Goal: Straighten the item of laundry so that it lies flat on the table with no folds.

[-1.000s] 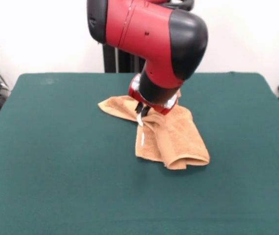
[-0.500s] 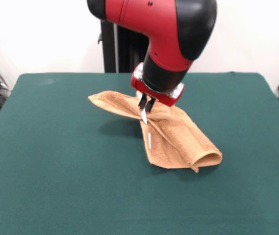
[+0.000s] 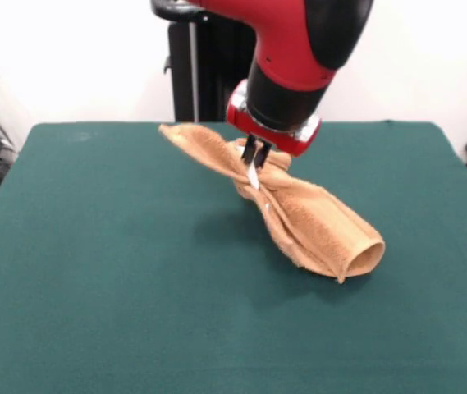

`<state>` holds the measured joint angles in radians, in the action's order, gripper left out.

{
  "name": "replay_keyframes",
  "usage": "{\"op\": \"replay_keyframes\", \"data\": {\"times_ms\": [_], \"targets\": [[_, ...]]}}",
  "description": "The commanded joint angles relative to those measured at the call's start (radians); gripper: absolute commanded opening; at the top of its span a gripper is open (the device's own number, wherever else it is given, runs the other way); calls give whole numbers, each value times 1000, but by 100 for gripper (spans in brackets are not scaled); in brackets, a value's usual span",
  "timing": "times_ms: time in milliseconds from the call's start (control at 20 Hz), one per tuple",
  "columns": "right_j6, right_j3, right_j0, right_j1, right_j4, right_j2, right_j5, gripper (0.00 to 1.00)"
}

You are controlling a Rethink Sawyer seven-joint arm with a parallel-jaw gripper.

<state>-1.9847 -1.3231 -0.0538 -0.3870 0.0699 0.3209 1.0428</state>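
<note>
The hand (image 3: 254, 162) pinches the towel (image 3: 315, 226) near its middle, fingers pressed together on a bunch of cloth. The towel hangs from it above the desk (image 3: 93, 271), one end sticking out level, the other drooping in a rolled tube that seems just to touch the desk. This is judged the lifting step; next the cloth needs dragging and lowering so the roll opens out flat.
</note>
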Motion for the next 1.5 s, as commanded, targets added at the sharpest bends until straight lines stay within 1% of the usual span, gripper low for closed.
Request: {"op": "replay_keyframes", "data": {"times_ms": [50, 100, 200, 450, 600, 800, 1150, 1400, 1500], "targets": [[-23, 10, 15, -81, 31, -140, 149, 0], [-12, 1, 26, -90, 38, -156, 131, 0], [-11, -4, 33, -114, 51, -176, 134, 0], [-51, 12, 46, -182, 98, -210, 222, 0], [-81, 78, 50, -188, 95, -216, 309, 0], [-129, 171, 50, -175, 91, -207, 379, 0], [-180, 314, 66, -144, 102, -199, 443, 0], [-187, 493, 87, -89, 103, -205, 561, 0], [-182, 552, 89, -64, 94, -202, 571, 0]]}}
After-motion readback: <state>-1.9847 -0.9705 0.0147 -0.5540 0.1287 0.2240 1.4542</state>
